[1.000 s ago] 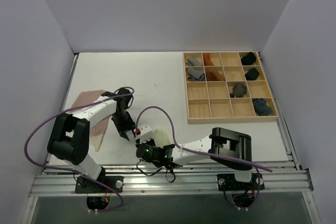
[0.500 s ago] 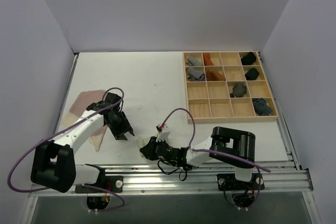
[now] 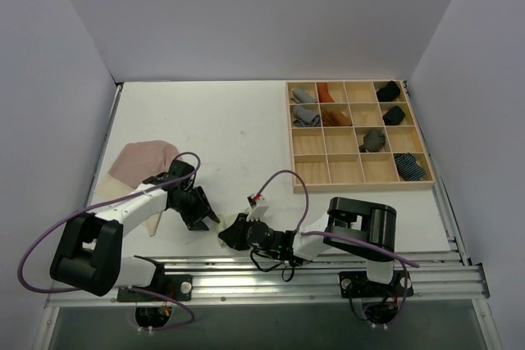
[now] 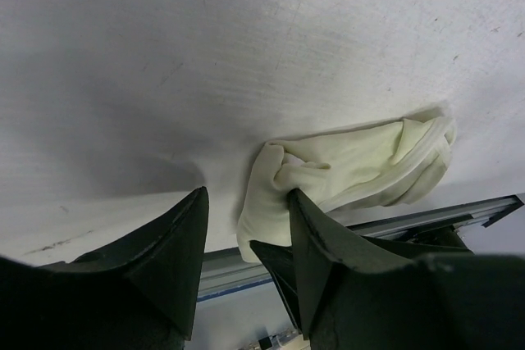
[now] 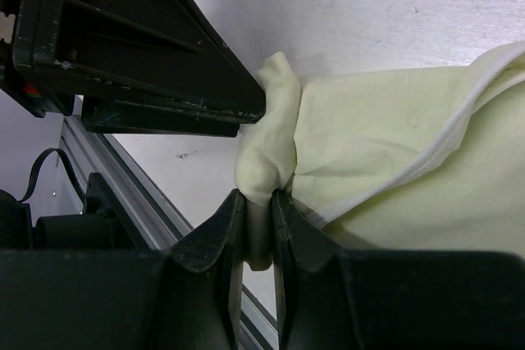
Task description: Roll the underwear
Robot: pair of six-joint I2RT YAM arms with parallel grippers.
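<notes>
Pinching a bunched fold of the pale yellow-green briefs (image 5: 385, 145), my right gripper (image 5: 258, 231) has its fingers squeezed nearly together with cloth trapped between them. The briefs lie crumpled on the table (image 4: 246, 38), close to its near edge and just beside the rail (image 3: 443, 272). My left gripper (image 4: 244, 272) stands about half open and carries nothing. One of its fingertips touches the same bunched end, and the cloth may sit just inside that finger, though the wrist view hides the contact. The dusty pink briefs (image 3: 141, 161) lie spread out to the left, apart from both grippers.

To roll this well, I judge my left fingers should close on the bunch right beside my right pinch, so both ends of the roll turn together. The two grippers are very near each other, so the closing must be slow to avoid a knock. I would turn the cloth away from the rail, low against the table, with light tension. The thicker hem will likely spring open if I slacken
</notes>
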